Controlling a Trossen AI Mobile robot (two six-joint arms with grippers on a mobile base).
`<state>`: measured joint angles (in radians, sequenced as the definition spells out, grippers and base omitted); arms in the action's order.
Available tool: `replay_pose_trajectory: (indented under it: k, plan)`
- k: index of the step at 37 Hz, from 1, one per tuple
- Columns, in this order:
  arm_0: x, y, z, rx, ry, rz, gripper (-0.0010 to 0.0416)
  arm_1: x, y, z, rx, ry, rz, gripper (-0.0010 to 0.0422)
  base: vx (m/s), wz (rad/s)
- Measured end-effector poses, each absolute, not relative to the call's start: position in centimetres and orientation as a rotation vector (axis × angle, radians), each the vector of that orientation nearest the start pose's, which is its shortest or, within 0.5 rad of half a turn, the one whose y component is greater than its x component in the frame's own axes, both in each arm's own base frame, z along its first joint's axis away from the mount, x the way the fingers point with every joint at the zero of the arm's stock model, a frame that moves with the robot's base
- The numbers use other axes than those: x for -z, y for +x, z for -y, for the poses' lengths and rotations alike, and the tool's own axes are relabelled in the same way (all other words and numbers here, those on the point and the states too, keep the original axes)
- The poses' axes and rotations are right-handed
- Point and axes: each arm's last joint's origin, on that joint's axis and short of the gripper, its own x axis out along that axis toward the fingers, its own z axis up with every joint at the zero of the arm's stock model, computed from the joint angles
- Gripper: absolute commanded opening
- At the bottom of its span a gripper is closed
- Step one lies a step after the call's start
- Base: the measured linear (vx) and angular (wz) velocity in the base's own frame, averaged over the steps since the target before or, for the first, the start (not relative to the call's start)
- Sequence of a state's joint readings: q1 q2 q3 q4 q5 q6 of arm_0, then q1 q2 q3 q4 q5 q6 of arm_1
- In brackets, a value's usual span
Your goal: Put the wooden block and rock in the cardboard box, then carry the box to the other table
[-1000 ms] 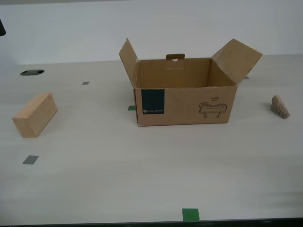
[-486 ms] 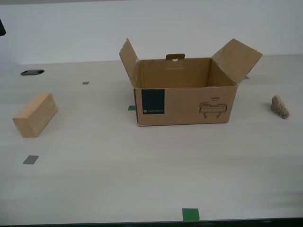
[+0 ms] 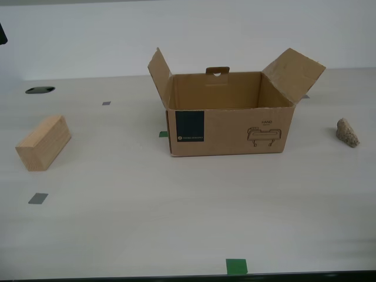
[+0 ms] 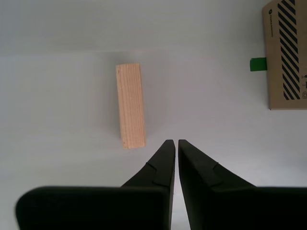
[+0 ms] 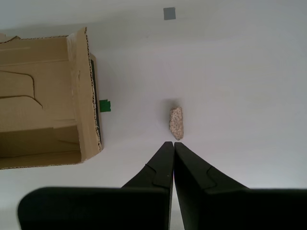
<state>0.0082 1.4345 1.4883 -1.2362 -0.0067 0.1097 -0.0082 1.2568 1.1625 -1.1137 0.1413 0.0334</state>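
Nothing of the task is done yet, judging by how things lie on the pale tabletop [image 3: 176,223]. Going from the exterior view's left, the light tan rectangular block of bare wood [image 3: 43,142] lies on its long side, well apart from the box. My second gripper [image 4: 173,142] hangs above it with its black jaws pressed together and holding nothing; from that wrist camera the wooden block [image 4: 131,105] sits just beyond the fingertips, slightly off their line.

In the middle stands the brown corrugated cardboard box [image 3: 229,114] with its flaps spread open, a dark blue square label and a line drawing on the near side. Its inside looks empty as far as the exterior view shows. Small green and grey tape marks dot the surface around it.

Toward the exterior view's right, the small rough grey-brown speckled rock [image 3: 347,132] rests alone, also apart from the box. My first gripper [image 5: 169,143] hovers over it, jaws likewise closed on nothing, with the rock [image 5: 176,122] just ahead of the tips and the open box [image 5: 45,96] off to one side.

Both pickups, both drops into the box, and the carry to the other table all remain.
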Motion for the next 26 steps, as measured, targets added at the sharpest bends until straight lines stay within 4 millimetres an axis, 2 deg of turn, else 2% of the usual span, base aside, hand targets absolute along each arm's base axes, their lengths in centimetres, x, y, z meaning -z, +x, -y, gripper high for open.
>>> replay_pose_trajectory:
  k: [10,19,26]
  plan:
    - [-33.5,26.1,-0.2,0.056,0.096,-1.234,0.0003,-30.1,22.3,0.2,0.003,-0.037,-1.205,0.0142,0.000,0.000]
    - [-31.2,26.3,-0.1,0.080,0.006,-1.260,0.0003,-30.1,22.3,0.2,-0.008,-0.041,-1.205,0.0246,0.000,0.000]
    - [-30.5,26.2,0.1,0.117,-0.030,-1.278,0.0003,-30.0,22.2,0.2,-0.009,-0.041,-1.208,0.0311,0.000,0.000]
